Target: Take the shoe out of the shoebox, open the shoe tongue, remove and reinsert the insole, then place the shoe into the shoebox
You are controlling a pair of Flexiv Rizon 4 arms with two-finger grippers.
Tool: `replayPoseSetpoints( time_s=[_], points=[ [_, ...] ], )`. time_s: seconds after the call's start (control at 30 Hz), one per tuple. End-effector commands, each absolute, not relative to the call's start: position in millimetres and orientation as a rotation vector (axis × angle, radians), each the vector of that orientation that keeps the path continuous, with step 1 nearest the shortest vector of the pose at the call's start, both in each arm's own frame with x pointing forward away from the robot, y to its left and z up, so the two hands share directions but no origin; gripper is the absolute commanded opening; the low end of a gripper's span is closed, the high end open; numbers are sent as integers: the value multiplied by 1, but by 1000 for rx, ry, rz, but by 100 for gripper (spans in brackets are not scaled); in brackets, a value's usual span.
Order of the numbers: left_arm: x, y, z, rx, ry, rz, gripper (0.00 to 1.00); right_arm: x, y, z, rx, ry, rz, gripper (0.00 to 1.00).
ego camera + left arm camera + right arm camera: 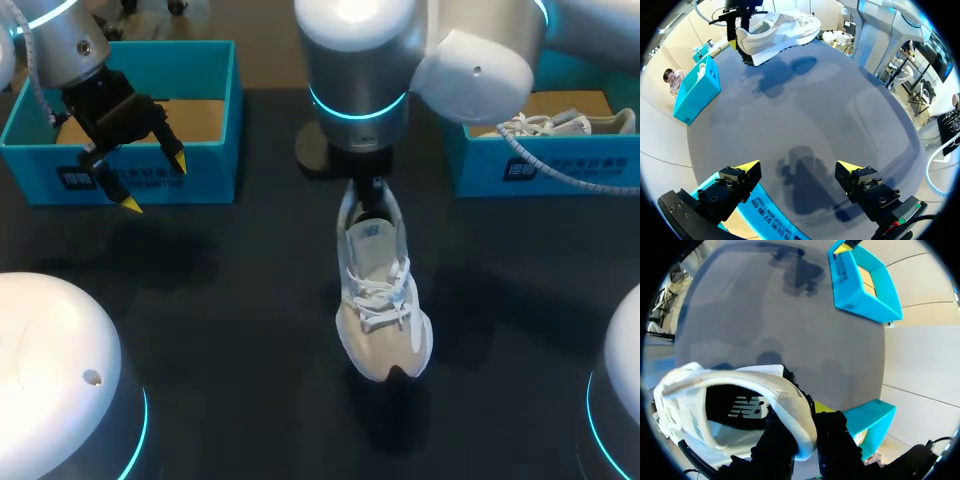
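A white laced shoe hangs over the middle of the dark table, toe toward the front. My right gripper is shut on its heel. The right wrist view shows the black fingers pinching the heel collar of the shoe from inside and outside. My left gripper hangs open and empty over the front wall of the left blue shoebox. From the left wrist, its own gripper points mostly down at the bare tabletop, with the lifted shoe off to the side.
A second blue shoebox at the back right holds another white shoe. The left box's inside shows only its brown floor. Bare dark tabletop spreads between the boxes and the front edge.
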State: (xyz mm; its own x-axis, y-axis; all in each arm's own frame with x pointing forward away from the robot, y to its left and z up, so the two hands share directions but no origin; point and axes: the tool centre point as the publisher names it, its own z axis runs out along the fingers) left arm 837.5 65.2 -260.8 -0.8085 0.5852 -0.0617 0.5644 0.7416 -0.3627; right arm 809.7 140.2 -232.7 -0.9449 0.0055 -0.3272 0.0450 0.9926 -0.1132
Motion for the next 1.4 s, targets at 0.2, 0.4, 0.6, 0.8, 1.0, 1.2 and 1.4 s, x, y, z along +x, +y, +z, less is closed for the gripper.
replayPoseSetpoints(
  time_s=[0.2,0.4,0.6,0.8,1.0,1.2,1.4],
  points=[
    [837,65,-260,-951,-2880,566,100,852,108,-203,-69,2823,-224,0],
    [837,65,-260,-951,-2880,566,100,888,86,-184,-175,2796,-235,0],
    [837,65,-260,-951,-2880,566,100,920,58,-166,-233,2760,-239,0],
    [837,65,-260,-951,-2880,566,100,948,30,-153,-254,2741,-234,0],
    [837,65,-260,-951,-2880,566,100,973,7,-145,-250,2747,-243,0],
    [837,65,-260,-951,-2880,566,100,996,-13,-134,-219,2743,-251,0],
    [837,65,-260,-951,-2880,566,100,1001,-18,-131,-200,2738,-259,0]
  ],
)
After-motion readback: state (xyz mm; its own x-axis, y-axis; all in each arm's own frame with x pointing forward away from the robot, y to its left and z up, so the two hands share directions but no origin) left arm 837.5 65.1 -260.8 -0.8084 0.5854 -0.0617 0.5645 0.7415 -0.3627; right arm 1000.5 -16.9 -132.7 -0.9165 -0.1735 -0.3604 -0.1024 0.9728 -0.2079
